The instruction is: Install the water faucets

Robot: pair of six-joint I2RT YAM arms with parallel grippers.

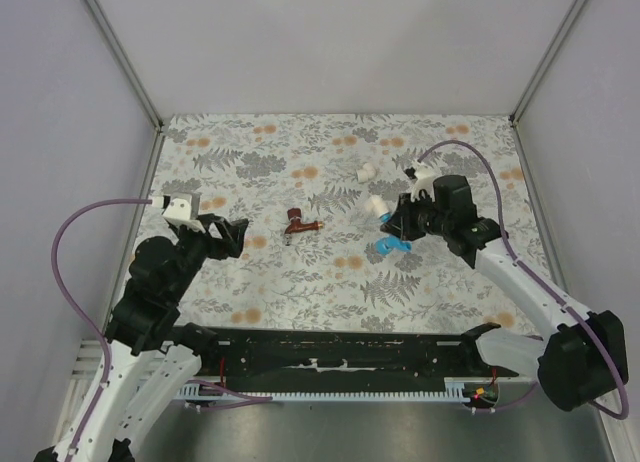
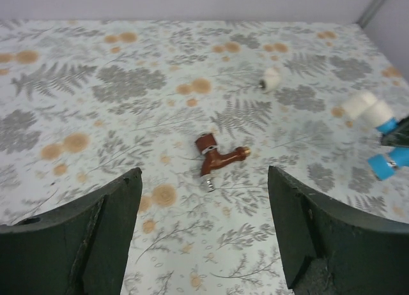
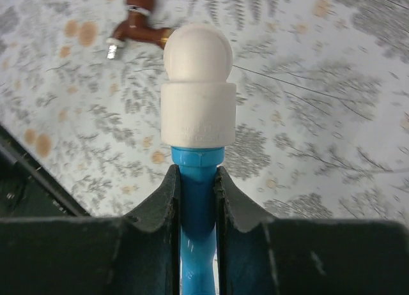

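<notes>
Above the leafy surface (image 1: 300, 292), your right tool (image 3: 197, 180) pinches the blue faucet (image 1: 390, 245), capped by a white fitting (image 3: 197, 90). Your left tool (image 2: 203, 193) is spread, the red-brown faucet (image 2: 217, 158) lying ahead of it.

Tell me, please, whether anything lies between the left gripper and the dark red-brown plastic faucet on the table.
Nothing visible does. The left gripper faces the dark red-brown plastic faucet with its fingers open, and only patterned table cover lies between them.
</notes>
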